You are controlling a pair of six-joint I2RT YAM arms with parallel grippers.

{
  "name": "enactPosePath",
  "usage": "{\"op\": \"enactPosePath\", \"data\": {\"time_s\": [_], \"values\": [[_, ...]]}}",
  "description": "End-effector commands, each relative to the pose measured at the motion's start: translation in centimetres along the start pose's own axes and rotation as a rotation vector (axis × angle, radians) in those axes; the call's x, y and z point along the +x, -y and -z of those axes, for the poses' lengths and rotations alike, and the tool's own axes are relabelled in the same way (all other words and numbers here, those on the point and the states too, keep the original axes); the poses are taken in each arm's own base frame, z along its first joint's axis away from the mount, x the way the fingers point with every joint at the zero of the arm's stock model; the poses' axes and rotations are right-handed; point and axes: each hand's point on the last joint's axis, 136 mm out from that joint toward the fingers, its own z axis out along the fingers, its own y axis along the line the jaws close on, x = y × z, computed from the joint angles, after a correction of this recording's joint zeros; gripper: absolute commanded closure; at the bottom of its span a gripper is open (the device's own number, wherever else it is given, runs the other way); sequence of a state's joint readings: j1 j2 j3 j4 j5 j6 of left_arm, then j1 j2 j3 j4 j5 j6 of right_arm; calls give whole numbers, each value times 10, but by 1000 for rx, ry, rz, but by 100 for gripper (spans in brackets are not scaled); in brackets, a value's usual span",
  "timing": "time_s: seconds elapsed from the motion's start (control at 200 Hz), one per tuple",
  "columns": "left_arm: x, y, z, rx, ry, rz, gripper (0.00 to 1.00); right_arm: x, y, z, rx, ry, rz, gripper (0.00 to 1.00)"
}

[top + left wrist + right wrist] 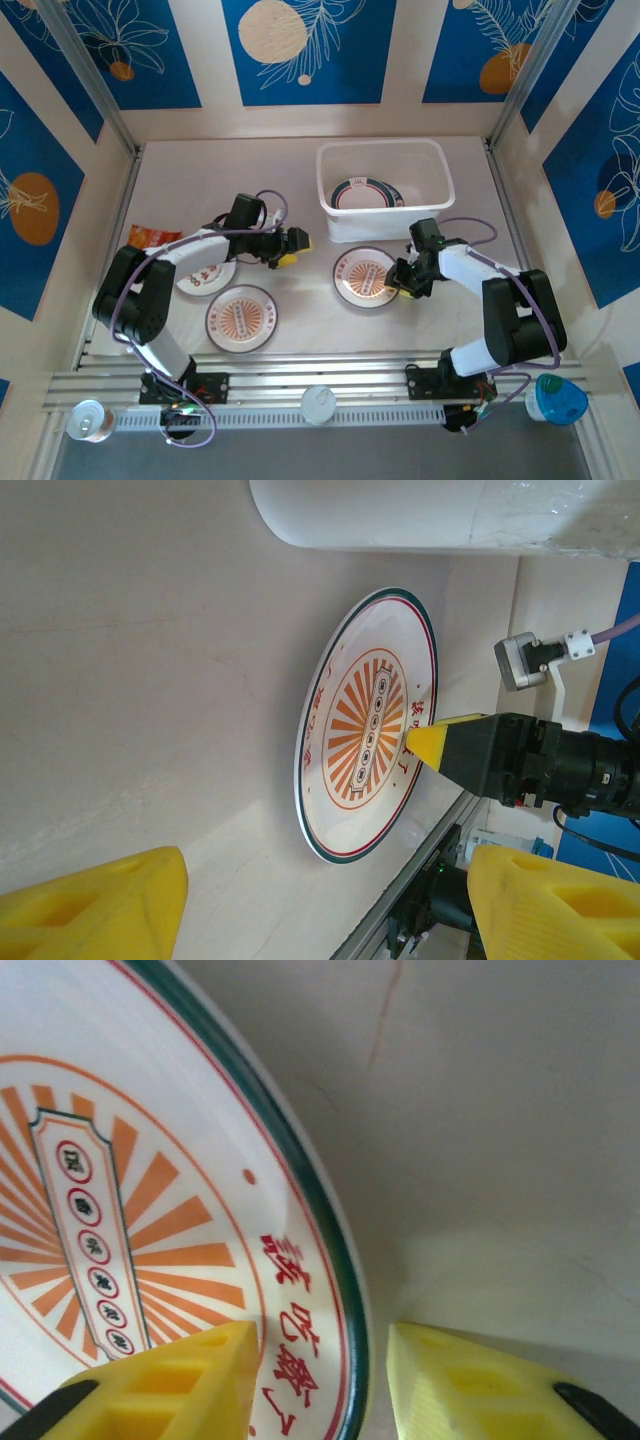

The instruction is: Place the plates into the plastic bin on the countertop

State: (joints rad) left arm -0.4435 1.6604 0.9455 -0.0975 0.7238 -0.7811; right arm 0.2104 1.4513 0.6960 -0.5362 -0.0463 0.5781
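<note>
**At the centre-right plate's rim: right gripper set for an edge pinch**

Just near of the plastic bin point(385, 228), a sunburst plate point(365, 277) lay flat on the countertop point(300, 180). Right gripper point(320, 1360) straddled its right-hand rim: one yellow finger over the printed face, the other outside over bare counter. Jaws were spread w/ a gap showing, nothing pinched yet. Left gripper point(328, 885) hung wide apart & empty, left of that plate. At least two green-rimmed plates point(367, 193) sat in the bin. A second sunburst plate point(241, 318) lay near-left & a third plate point(205, 278) partly under the left arm, both on the counter.

Risks, prob.: glaze looked glossy & the rim thin, so an edge pinch could slip, or the plate could tip & drop w/ its weight hanging off one side. Outer finger might miss the lip & just shove the plate left. Bin's near wall was close, so a tilted lift could clip it & slide the light tub.

Materials: plates hard, glazed, round, shallow; green + red edge lines, orange rays, red characters. Bin translucent white plastic, rounded corners, lipped rim. Counter smooth, pale.
</note>
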Motion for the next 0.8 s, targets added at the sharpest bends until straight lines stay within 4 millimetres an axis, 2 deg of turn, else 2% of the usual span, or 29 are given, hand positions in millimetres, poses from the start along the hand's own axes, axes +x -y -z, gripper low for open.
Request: {"op": "enactPosePath", "data": {"time_s": [0.0, 0.185, 0.305, 0.415, 0.675, 0.795], "values": [[5, -3, -5, -13, -23, 17, 27, -8, -21, -7, -71, 27, 61, 65], [6, -2, -2, -15, -17, 9, 27, -8, -21, -5, -63, 47, 75, 74], [8, -2, 0, -16, -14, 7, 27, -11, -24, 2, -62, 82, 91, 81], [9, -2, 2, -18, -9, 5, 27, -12, -26, 11, -66, 113, 105, 83], [11, 1, 6, -15, 1, -5, 27, -5, -31, 47, -93, 188, 132, 88], [11, 3, 8, -13, 5, -17, 27, 2, -39, 68, -154, 213, 168, 90]]}}
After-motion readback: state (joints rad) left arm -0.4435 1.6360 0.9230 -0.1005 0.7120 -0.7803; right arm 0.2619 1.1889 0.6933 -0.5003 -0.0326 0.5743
